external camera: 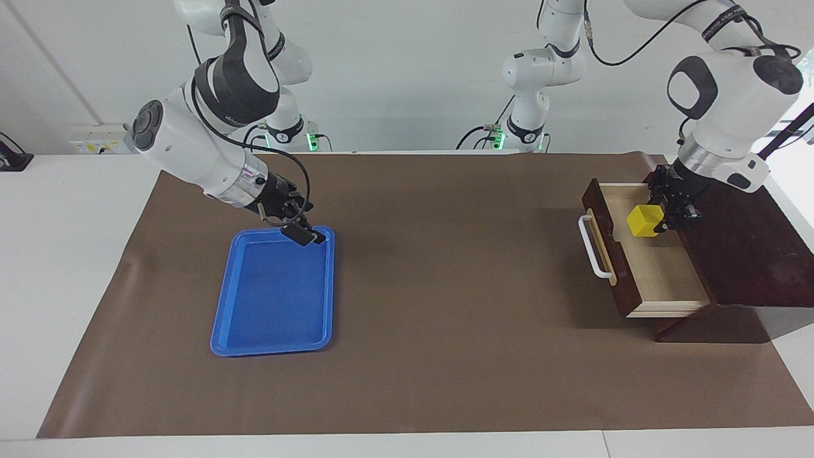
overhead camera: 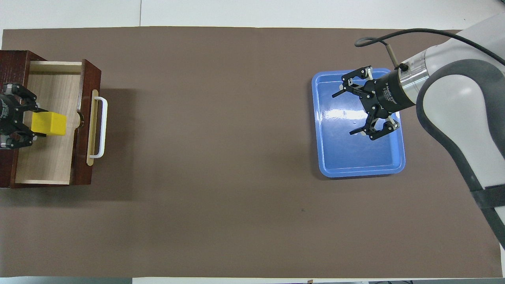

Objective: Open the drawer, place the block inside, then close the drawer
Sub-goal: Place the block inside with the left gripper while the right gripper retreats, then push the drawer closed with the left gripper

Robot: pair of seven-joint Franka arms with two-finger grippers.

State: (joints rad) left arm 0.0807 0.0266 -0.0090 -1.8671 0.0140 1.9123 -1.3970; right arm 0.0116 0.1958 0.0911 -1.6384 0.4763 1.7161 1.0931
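The left hand (external camera: 664, 219) is closed on the block (external camera: 643, 221), over the open drawer (external camera: 655, 267). To do this well, lower it until the block nearly rests on the pale floor — then release. The right hand (overhead camera: 361, 104) waits wide open, empty, over the blue tray (overhead camera: 396, 165) — away from the drawer.

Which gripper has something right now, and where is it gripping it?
The left gripper holds the yellow block by two opposite side faces, over the open drawer. The right gripper is open over the blue tray, holding nothing.
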